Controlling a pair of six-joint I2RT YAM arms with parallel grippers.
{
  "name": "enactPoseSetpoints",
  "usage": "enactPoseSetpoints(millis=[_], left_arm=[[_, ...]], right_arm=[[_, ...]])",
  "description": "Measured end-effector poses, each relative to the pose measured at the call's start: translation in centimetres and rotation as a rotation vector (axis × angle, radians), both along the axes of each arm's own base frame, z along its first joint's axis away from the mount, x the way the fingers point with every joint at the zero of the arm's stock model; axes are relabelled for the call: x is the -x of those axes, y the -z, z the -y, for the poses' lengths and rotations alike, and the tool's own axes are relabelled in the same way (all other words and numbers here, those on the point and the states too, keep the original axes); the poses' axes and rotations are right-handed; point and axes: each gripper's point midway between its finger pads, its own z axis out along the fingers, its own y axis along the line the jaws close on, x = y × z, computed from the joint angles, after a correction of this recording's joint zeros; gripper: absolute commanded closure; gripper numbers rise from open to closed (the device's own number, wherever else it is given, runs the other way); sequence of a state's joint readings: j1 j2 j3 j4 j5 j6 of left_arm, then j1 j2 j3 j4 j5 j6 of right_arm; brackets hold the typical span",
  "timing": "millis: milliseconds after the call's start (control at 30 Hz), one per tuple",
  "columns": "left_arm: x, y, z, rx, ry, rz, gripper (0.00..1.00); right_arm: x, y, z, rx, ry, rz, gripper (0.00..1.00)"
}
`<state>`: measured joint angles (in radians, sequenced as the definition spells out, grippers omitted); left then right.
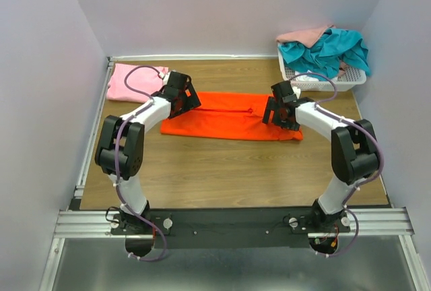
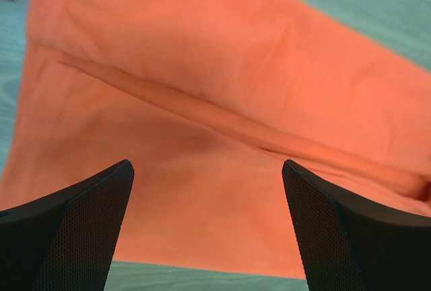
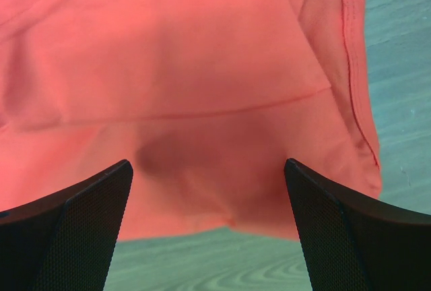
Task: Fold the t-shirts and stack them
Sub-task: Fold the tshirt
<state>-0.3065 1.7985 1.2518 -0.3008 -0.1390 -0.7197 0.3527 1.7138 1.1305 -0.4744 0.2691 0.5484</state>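
Low in the overhead frame, the wooden table is lying bare in front of the two arm bases. Just beyond, across the middle of the frame, the orange t-shirt is lying flat on the wood as a long folded band. The left gripper is hanging over its left end and the right gripper over its right end. Both are standing with jaws spread wide and gripping nothing. In each wrist view the orange cloth is filling the gap between the dark fingertips and running on past them, underneath rather than between. I cannot tell whether the tips are touching it. Farther back, upper left, a light pink t-shirt is lying folded. Upper right, a white basket is holding a teal t-shirt and a peach-pink t-shirt.
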Motion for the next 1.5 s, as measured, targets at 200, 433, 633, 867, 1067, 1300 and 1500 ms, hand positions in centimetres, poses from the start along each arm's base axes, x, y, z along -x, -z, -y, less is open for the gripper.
enactPoseSetpoints(millis=[200,433,633,867,1067,1300,1500], left_arm=[[2.2,3.9,0.1,-0.022,0.035,-0.090,0.02],[5.3,5.1,0.2,-0.013,0.067,-0.079,0.02],[10.9,5.1,3.4,0.025,0.177,-0.097,0.02],[17.3,4.7,9.9,0.120,0.400,-0.148,0.02],[21.5,4.4,15.8,0.161,0.602,-0.201,0.02],[24.4,2.5,22.3,0.184,0.801,-0.216,0.02],[23.7,-4.1,25.0,0.238,0.868,-0.057,0.02]], right_arm=[[-2.1,2.8,0.4,0.006,0.015,-0.042,0.00],[-8.3,2.9,-2.5,-0.014,-0.125,0.027,0.00],[-15.5,2.2,-6.6,-0.073,-0.303,0.133,0.00],[-24.3,1.4,-13.2,-0.206,-0.528,0.324,0.00],[-26.2,0.8,-16.6,-0.323,-0.633,0.388,0.00],[-26.4,-1.6,-17.4,-0.357,-0.670,0.424,0.00],[-24.5,-9.5,-16.3,-0.336,-0.657,0.490,0.00]])
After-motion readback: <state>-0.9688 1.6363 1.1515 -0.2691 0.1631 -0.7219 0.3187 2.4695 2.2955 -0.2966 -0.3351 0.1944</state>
